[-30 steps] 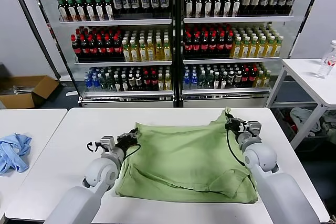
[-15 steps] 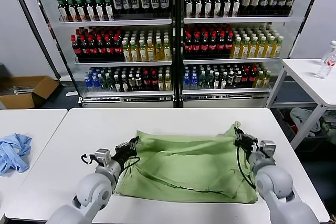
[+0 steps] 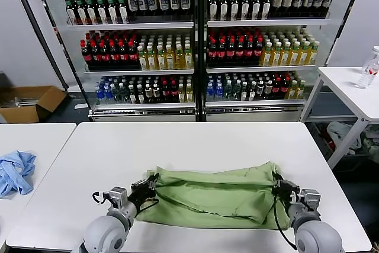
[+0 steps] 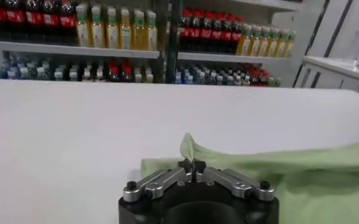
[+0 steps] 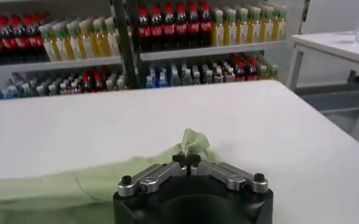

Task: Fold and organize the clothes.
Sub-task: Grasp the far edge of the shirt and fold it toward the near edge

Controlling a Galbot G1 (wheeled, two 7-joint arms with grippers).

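Note:
The light green polo shirt [image 3: 216, 197] lies folded into a wide band on the near half of the white table [image 3: 195, 143]. My left gripper [image 3: 148, 183] is shut on the shirt's left upper corner, and the pinched cloth [image 4: 190, 147] stands up between its tips [image 4: 192, 164]. My right gripper [image 3: 279, 184] is shut on the shirt's right upper corner, with a tuft of cloth [image 5: 193, 141] above its tips [image 5: 186, 161]. Both grippers are low, near the table's front edge. Buttons and printed patch are hidden.
A light blue cloth [image 3: 15, 172] lies on the neighbouring table at the left. Drink coolers [image 3: 195, 39] full of bottles stand behind the table. Another white table [image 3: 355, 90] with a bottle stands at the right. A cardboard box [image 3: 29, 102] lies on the floor at the far left.
Both grippers have pulled the shirt's far edge toward the front edge, folding the shirt over itself into a narrower band. Both arms have drawn back and lower.

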